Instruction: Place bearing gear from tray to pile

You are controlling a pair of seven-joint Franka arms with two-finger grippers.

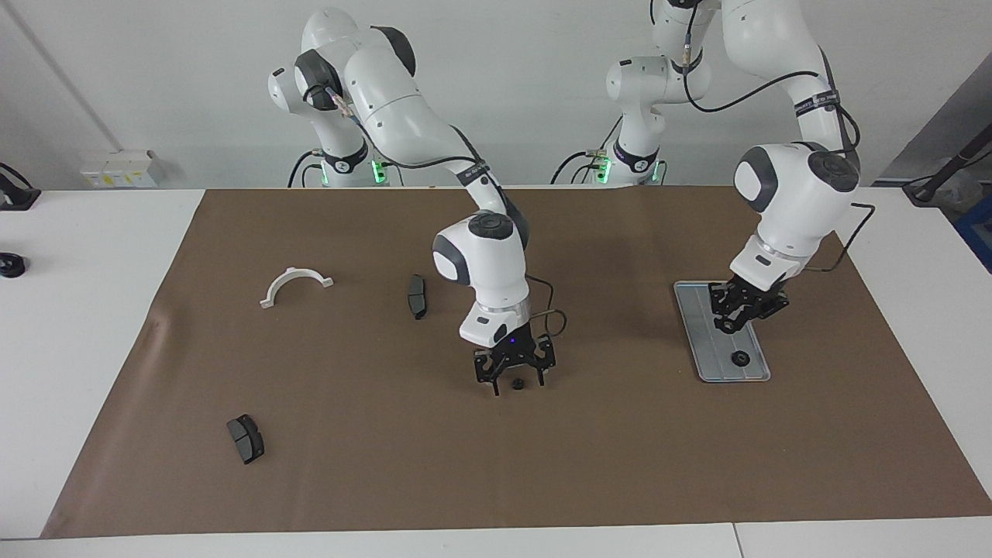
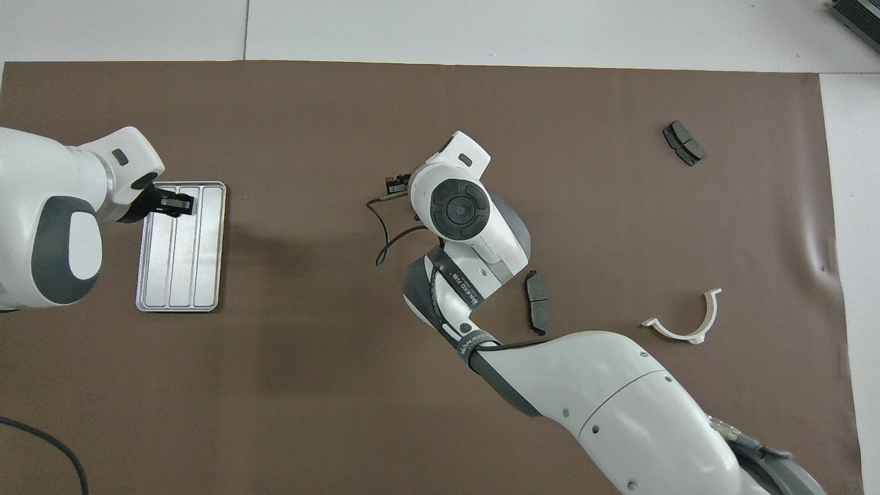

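1. The step in hand, as I read it, is a pick-up on the open table. The right gripper [image 1: 518,380] is down at the brown mat [image 1: 589,465] in the middle of the table. Its fingers [image 1: 496,387] stand apart on either side of a small black round bearing gear [image 1: 515,383], not yet shut on it.
2. A second small black bearing gear [image 1: 740,358] lies in the flat silver-grey ridged metal tray [image 1: 701,341], at the end farther from the robots, toward the left arm's end of the table.
3. The left gripper [image 1: 732,314] hangs over that tray, above the end farther from the robots. I cannot tell whether it is open or closed, and I see nothing in it.
4. The pile is loose and lies toward the right arm's end:
   - a white plastic half-ring bracket [image 1: 296,283]
   - a dark grey curved brake pad [image 1: 417,296] beside it
   - another dark grey brake pad [image 1: 246,438] well apart, farther from the robots
5. Next, I judge, the right fingers must close squarely on the mid-table gear. It is small and could skid aside. Then it needs a straight lift and a carry over to the bracket and pads.
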